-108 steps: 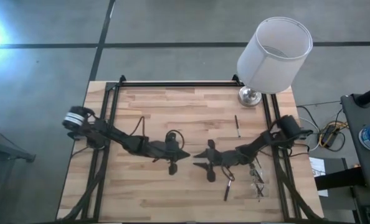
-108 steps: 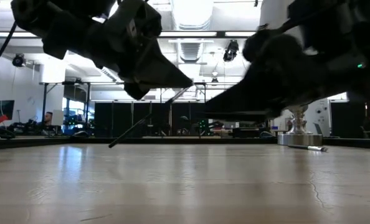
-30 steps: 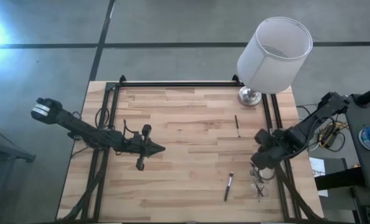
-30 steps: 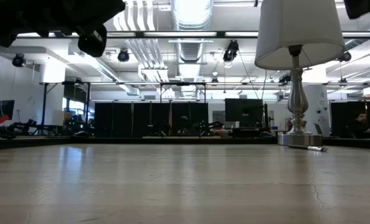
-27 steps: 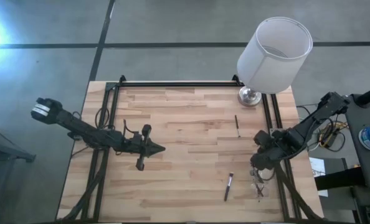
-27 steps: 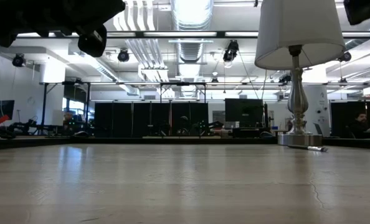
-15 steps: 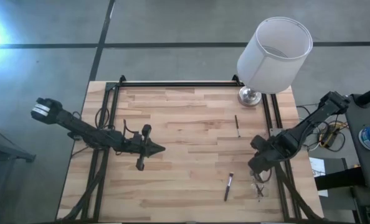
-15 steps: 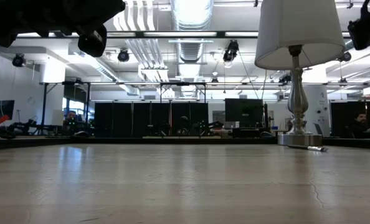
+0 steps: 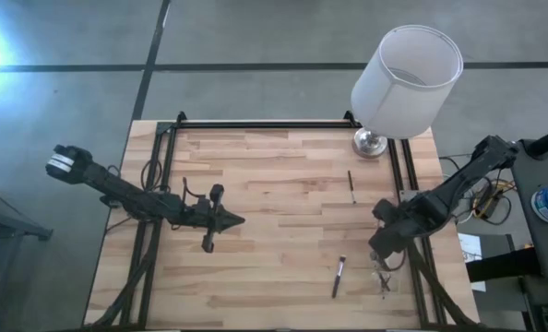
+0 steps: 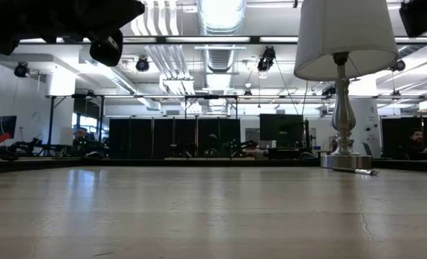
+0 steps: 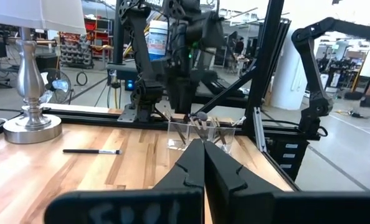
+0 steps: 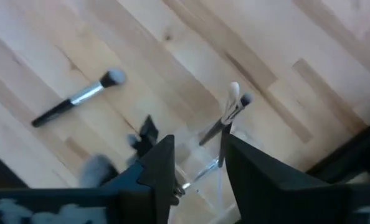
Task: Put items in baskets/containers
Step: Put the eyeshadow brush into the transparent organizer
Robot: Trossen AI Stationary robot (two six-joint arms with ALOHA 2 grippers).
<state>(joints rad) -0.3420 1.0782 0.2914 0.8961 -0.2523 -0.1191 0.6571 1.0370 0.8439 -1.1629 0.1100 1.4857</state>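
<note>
Two brushes are left lying loose on the wooden table (image 9: pixel 256 184): one brush (image 9: pixel 351 186) is seen near the lamp base (image 9: pixel 369 143), and a second brush (image 9: pixel 338 275), with a pale bristle tip, is found just beside the clear container (image 9: pixel 381 272) at the table's right edge. A few more brushes are stood upright inside that clear container, handles down and bristle tips up, which shows best in the left wrist view (image 11: pixel 200 127).

The right gripper (image 9: pixel 383 251) is held above the clear container, and its fingers (image 12: pixel 157 165) are spread, with nothing pinched between them. In the right wrist view a pair of brush tips (image 12: pixel 238 99) is seen just past the fingertips, poking up out of the container, and the loose pale-tipped brush (image 12: pixel 79 98) is off to one side of the fingers, on bare wood.

The left gripper (image 9: pixel 226 220) is parked over the left half of the table, well apart from everything. Its fingers (image 11: pixel 191 168) are pressed together, nothing held. Straight ahead of those fingertips the container is seen, with the brush by the lamp (image 11: pixel 91 151) lying off to the side, beside the lamp base (image 11: pixel 30 127).

The white lampshade (image 9: pixel 406 80) is hung over the far right corner.
</note>
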